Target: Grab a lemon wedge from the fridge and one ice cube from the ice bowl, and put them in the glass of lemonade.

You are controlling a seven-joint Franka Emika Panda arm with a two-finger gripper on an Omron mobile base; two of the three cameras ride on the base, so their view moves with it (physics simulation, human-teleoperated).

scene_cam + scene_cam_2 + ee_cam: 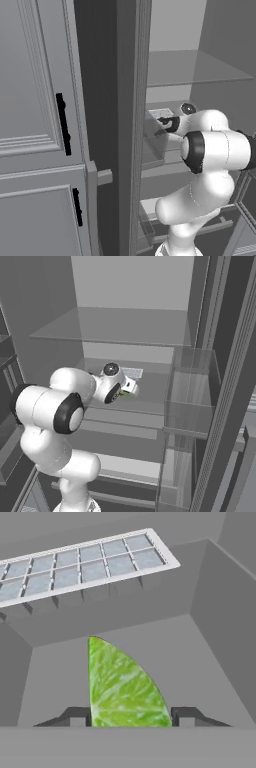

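Glossy white arm (pixel 200 185), built of rounded, bulbous segments, seen rising from the lower right of the left base frame and the lower left of the right base frame. Thick black ring (pixel 194 151) between two fat cylindrical links at centre right. Matching dark band (pixel 67 412) at centre left in the right base frame. Small round dark cap (pixel 111 369) with a pale centre on the wrist. Black gripper (pixel 167 123) at the tip. Two dark finger tips (pixel 75 717) low in the hand frame.
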